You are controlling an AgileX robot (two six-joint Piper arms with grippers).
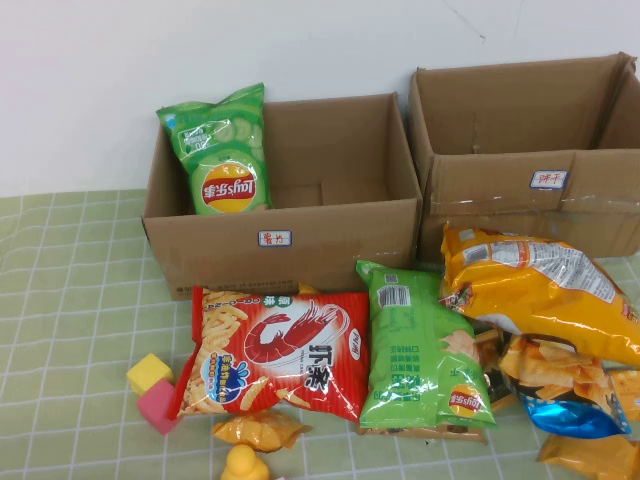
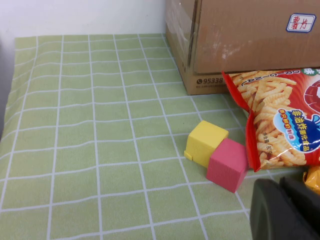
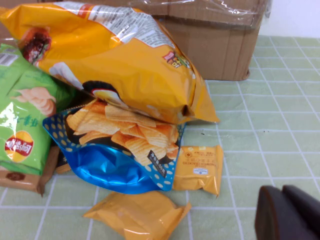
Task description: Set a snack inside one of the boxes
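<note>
Presently at the opening step, nothing yet grasped or moved. Item one, the snack: a large puffy yellow-orange bag with a white printed panel, lying tilted on top of a heap on the robot's right side of the desk, its upper edge against the front of the taped box. Under it, a blue-and-orange chip bag and small orange packets; just beside it, a green bag, and further left a red shrimp-cracker bag. Item two, the labelled box: brown cardboard, open at the top, small white label with red characters on its plain front, standing left of the taped box, with another green bag propped at its left rear corner and the interior otherwise largely free. Sundry: a yellow block touching a pink block in front of the labelled box's left end. Left end effector: low over the desk near the blocks, fingers pressed together, empty. Right end effector: low over the desk beside the packets, near the heap, likewise fully closed and empty. Judgement on the next move: the right arm is the nearer; it would need to part its fingers wide, take the puffy bag by an edge or seam, then lift it clear of the heap and carry it leftward over the box wall.
</note>
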